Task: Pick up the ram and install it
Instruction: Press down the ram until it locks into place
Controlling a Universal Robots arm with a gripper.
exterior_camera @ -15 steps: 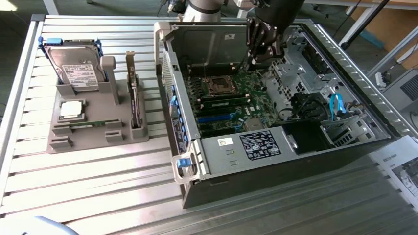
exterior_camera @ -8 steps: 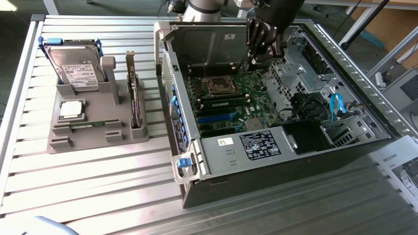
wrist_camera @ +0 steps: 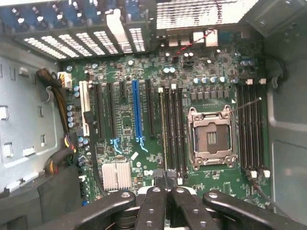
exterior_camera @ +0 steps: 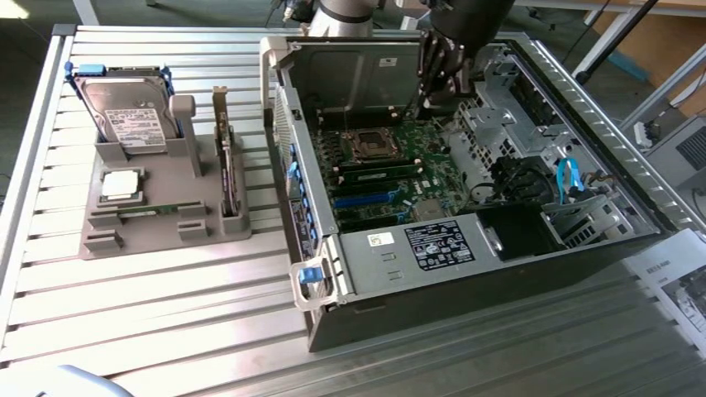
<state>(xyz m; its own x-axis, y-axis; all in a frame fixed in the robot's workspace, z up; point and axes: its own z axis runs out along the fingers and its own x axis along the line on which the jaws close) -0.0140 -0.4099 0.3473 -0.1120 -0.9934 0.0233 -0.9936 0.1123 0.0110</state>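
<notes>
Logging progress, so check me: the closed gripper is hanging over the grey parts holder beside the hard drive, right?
Not over the holder. The closed gripper hangs inside the open computer case, over the motherboard, as the exterior view shows. The grey parts holder with the hard drive sits apart at that view's left.

The tips of the black two-fingered gripper (wrist_camera: 165, 178) blur together against the green motherboard (wrist_camera: 144, 143), but they are shut and pinch no thin green RAM stick, while in the exterior view the open grey computer case (exterior_camera: 574, 248) is cut at the right edge.
</notes>
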